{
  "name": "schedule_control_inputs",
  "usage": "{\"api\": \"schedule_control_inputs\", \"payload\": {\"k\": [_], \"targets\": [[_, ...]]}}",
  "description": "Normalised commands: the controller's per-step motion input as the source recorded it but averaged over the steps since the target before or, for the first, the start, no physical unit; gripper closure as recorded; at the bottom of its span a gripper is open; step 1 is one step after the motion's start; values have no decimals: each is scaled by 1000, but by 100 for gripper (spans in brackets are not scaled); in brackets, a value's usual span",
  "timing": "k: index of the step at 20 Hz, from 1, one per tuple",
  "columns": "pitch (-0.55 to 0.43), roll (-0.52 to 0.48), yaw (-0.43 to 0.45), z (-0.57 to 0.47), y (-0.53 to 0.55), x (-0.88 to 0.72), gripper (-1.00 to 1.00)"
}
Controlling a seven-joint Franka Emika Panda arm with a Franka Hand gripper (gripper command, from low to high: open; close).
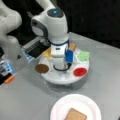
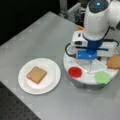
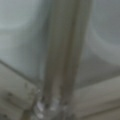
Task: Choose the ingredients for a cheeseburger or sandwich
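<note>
One toast (image 2: 36, 74) is lying on the plate (image 2: 53, 81). The gripper (image 1: 60, 67) is reaching into the tray (image 1: 62, 77) centre, near the red disc (image 1: 80, 72); jaws' state cannot be told.

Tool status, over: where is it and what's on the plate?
Tool down at tray centre, fingertips hidden. One toast on plate. Patty, red disc, leaf, second toast on tray.

Even overhead light, soft shadows under the round white sectioned tray (image 1: 62, 79); both front views blurry, wrist view smeared completely.
</note>
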Motion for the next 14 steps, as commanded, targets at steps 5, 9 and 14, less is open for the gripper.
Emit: {"api": "schedule_control_inputs", "payload": {"k": [5, 9, 14], "targets": [[105, 108, 428, -169, -79, 48, -100], [100, 81, 441, -172, -152, 197, -100], [130, 79, 351, -173, -197, 273, -100]]}}
